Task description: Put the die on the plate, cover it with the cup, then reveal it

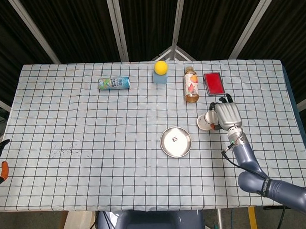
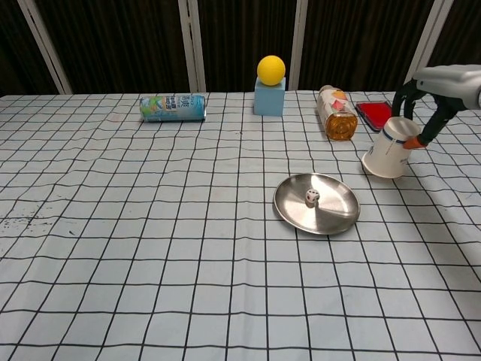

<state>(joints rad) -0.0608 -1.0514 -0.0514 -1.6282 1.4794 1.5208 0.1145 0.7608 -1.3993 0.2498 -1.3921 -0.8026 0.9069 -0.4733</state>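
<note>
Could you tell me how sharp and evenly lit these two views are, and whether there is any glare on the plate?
Head view: even overhead light, sharp throughout, no obvious glare on the plate; the die is only a tiny speck. Chest view: also sharp, with soft bright reflections on the plate's rim; the cup, held by the right hand, throws only a faint shadow on the cloth.

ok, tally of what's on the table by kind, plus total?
Die: 1
Plate: 1
Cup, held tilted by the right hand: 1
Can, lying on its side: 1
Bottle, lying down: 1
Yellow ball: 1
Blue block under the ball: 1
Red flat case: 1
Total: 8
</note>
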